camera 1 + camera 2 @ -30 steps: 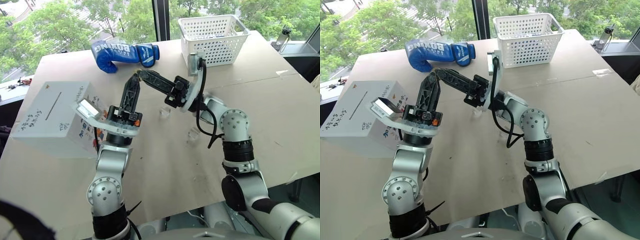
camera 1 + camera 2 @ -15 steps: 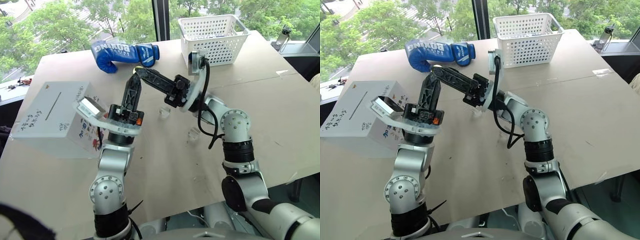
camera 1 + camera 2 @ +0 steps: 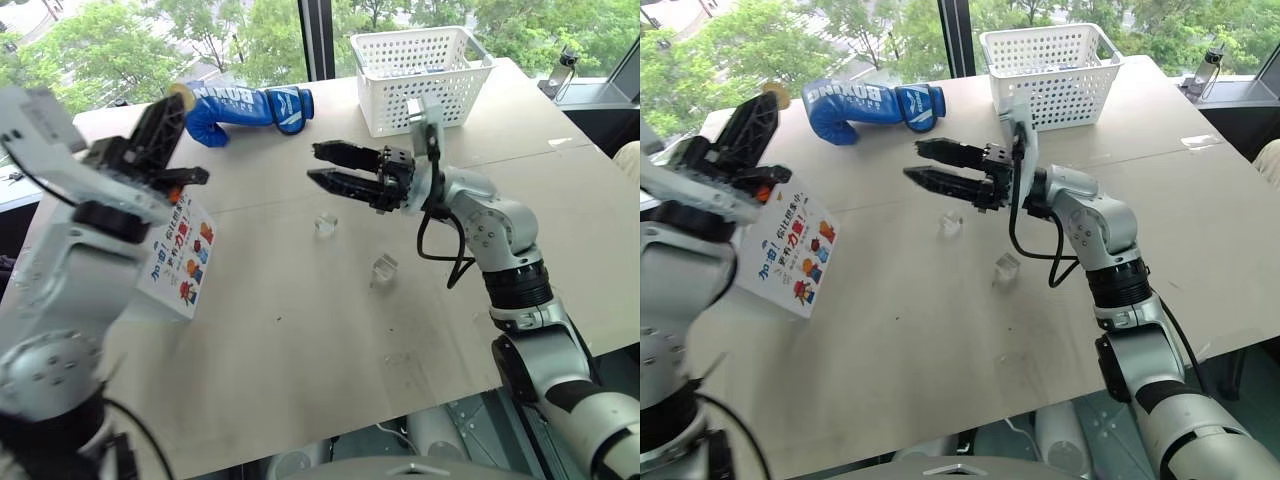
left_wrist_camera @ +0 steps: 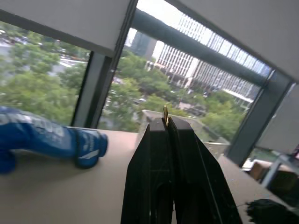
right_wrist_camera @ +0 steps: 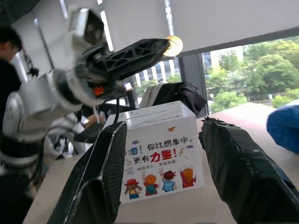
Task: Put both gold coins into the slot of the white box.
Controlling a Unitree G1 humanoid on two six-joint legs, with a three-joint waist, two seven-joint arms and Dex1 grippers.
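Observation:
My left gripper (image 3: 176, 97) is raised at the left, above the white box (image 3: 180, 255), and is shut on a small gold coin (image 3: 181, 91) that sticks out of its tips. That coin (image 4: 165, 113) shows edge-on between the closed fingers in the left wrist view, and the right wrist view shows it as a bright disc (image 5: 175, 45). My right gripper (image 3: 314, 164) is open and holds nothing. It points left over the middle of the table, well apart from the left gripper. The box shows its sticker face (image 5: 161, 154). My left arm hides the slot.
A blue boxing glove (image 3: 245, 105) lies at the back of the table, a white perforated basket (image 3: 420, 65) to its right. Two small clear holders (image 3: 325, 225) (image 3: 385, 268) stand on the table below the right gripper. A person (image 5: 9, 51) stands beyond the box.
The two grippers' tips were together over the table. The right gripper has opened and drawn back a little; my left gripper has swung up and left with the coin.

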